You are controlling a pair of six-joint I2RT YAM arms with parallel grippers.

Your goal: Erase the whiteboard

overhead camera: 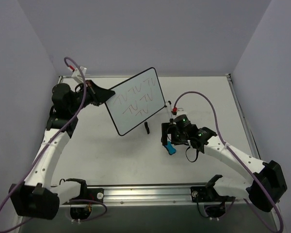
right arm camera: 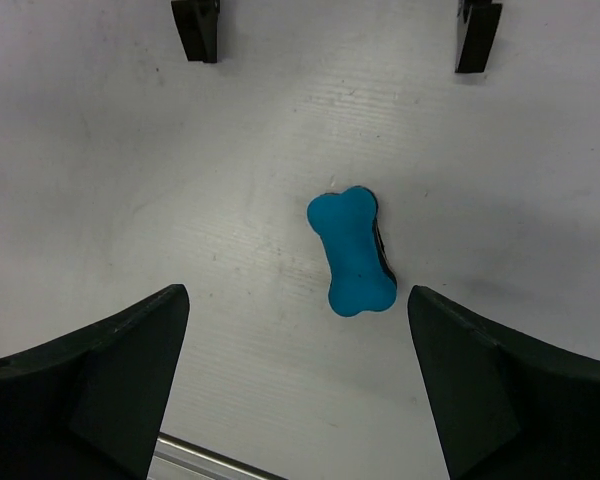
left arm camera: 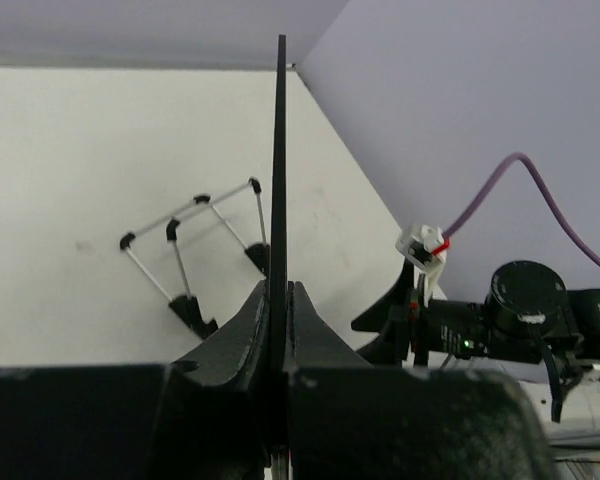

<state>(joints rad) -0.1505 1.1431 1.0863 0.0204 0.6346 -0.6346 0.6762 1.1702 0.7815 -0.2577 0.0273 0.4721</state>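
The whiteboard (overhead camera: 136,101), white with a thin black rim and reddish scribbles, is held tilted above the table. My left gripper (overhead camera: 101,93) is shut on its left edge. The left wrist view shows the board edge-on (left arm camera: 279,150), clamped between the left gripper's (left arm camera: 280,290) two fingers. A small blue bone-shaped eraser (overhead camera: 170,148) lies flat on the table. My right gripper (overhead camera: 169,141) hovers over it, open. In the right wrist view the eraser (right arm camera: 351,252) lies just ahead of the right gripper (right arm camera: 298,300), untouched and nearer its right finger.
A thin wire stand with black feet (left arm camera: 195,255) rests on the table below the board; one foot (overhead camera: 146,127) and two feet (right arm camera: 197,28) show elsewhere. A metal rail (overhead camera: 145,190) runs along the near edge. Lilac walls enclose the table.
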